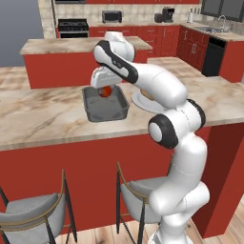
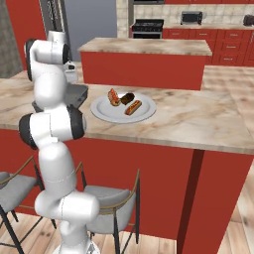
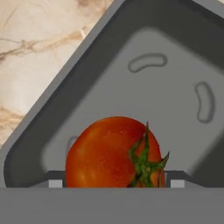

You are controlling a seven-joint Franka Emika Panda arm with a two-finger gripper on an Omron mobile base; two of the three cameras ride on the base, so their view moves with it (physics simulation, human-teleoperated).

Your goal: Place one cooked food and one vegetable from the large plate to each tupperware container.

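Observation:
My gripper [image 1: 105, 88] is shut on a red tomato [image 1: 106, 91] with a green stem and holds it just above the dark grey tupperware container [image 1: 95, 112] on the counter. In the hand view the tomato [image 3: 109, 153] sits between my fingertips [image 3: 55, 179], with the container's floor [image 3: 170, 100] right below it. The large plate [image 2: 106, 113] lies to the right of the container and carries four foods: a reddish piece [image 2: 113, 96], a dark brown piece [image 2: 128, 98], a hot dog in a bun and a white piece partly hidden behind them. My arm hides most of the plate [image 1: 138, 101] in the left base view.
The marble counter [image 1: 43, 119] runs left and right, with its front edge close to me. Two grey stools [image 1: 33, 214] [image 1: 138, 190] stand below it. A second island [image 2: 144, 47] lies beyond the counter.

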